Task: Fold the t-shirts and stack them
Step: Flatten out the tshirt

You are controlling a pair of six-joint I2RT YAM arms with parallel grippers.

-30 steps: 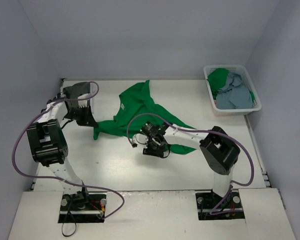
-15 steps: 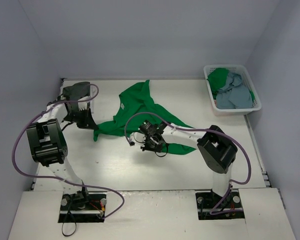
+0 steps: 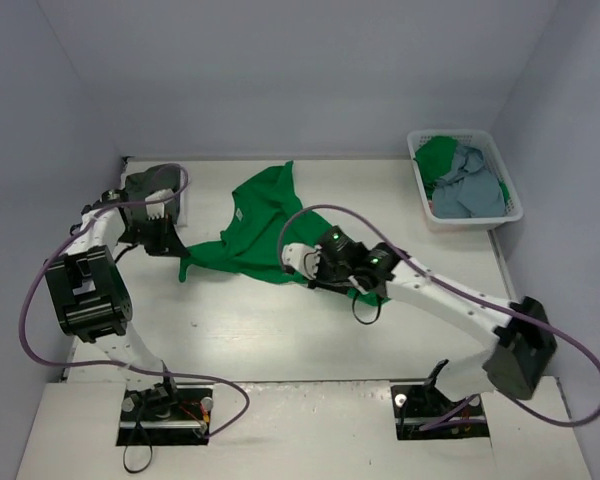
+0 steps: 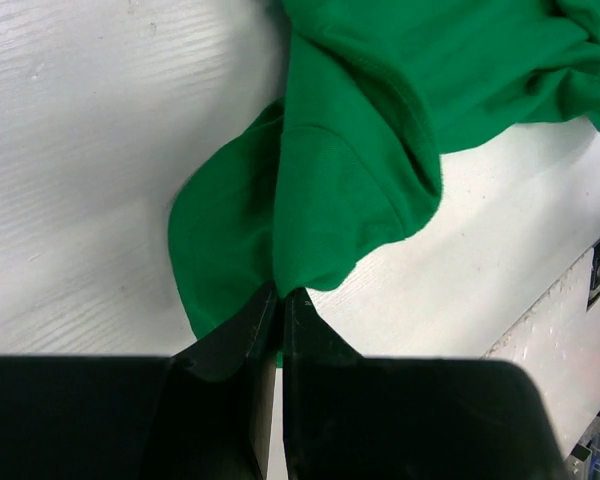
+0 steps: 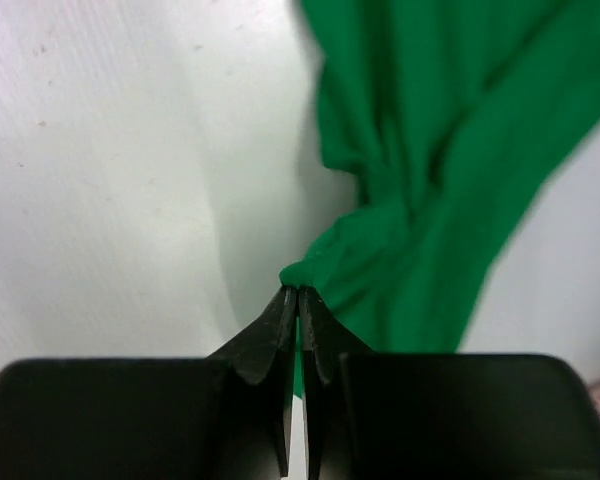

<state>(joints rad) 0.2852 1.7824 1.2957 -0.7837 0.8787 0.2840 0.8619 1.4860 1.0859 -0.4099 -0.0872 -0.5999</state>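
Observation:
A bright green t-shirt (image 3: 255, 225) lies rumpled on the white table, held at two ends. My left gripper (image 3: 181, 259) is shut on the shirt's left corner; in the left wrist view the jaws (image 4: 280, 294) pinch a fold of green cloth (image 4: 360, 150). My right gripper (image 3: 295, 267) is shut on the shirt's lower right edge, and the right wrist view shows its tips (image 5: 298, 291) clamped on a bunched bit of hem (image 5: 430, 160). More t-shirts, one green (image 3: 437, 155) and one blue-grey (image 3: 470, 192), lie in the basket.
The white laundry basket (image 3: 450, 133) stands at the back right by the wall. A dark grey cloth (image 3: 146, 182) over something white (image 3: 177, 206) sits at the back left behind my left arm. Grey walls close in the table on three sides.
The right gripper has shut on the shirt's lower edge and the right arm has risen, lifting the edge off the table. The left gripper keeps its hold.

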